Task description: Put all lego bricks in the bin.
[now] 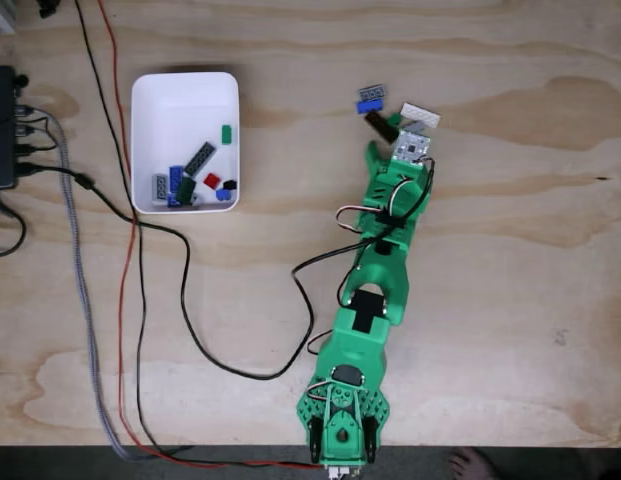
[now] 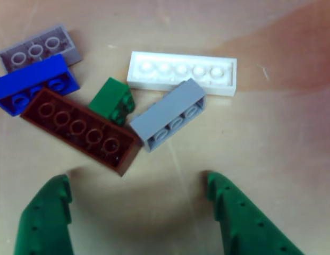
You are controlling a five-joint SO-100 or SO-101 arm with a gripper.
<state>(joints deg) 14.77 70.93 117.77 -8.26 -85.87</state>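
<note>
Lego bricks: six small studded plastic pieces lie loose on the pale plywood table (image 1: 510,300) just ahead of the arm; more of them already sit in the bin
Gripper: the green two-finger plastic gripper (image 2: 138,204) hangs over bare wood with its jaws spread wide and nothing between them; its two fingertips (image 2: 48,212) frame the lower edge of the close view
Nearest piece: the long dark brown studded brick (image 2: 79,130) lies closest, just beyond the left fingertip; its long axis runs on a slant from upper left to lower right
Next piece: the light grey brick (image 2: 167,114) rests on its side, slanting the other way, near the middle of the jaw gap but further out
Between them: the small green brick (image 2: 112,100) touches the brown one
Further out: the white flat studded plate (image 2: 180,71) lies crosswise behind the grey brick; the blue brick (image 2: 34,85) and the dark grey plate (image 2: 40,50) sit far left
Bearing: my judgement is that a short reach forward is needed, with the wrist turned so the jaws close across a brick's short side
Bin: the white rectangular plastic tray (image 1: 185,95) stands well apart, left of the cluster in the fixed view
</note>
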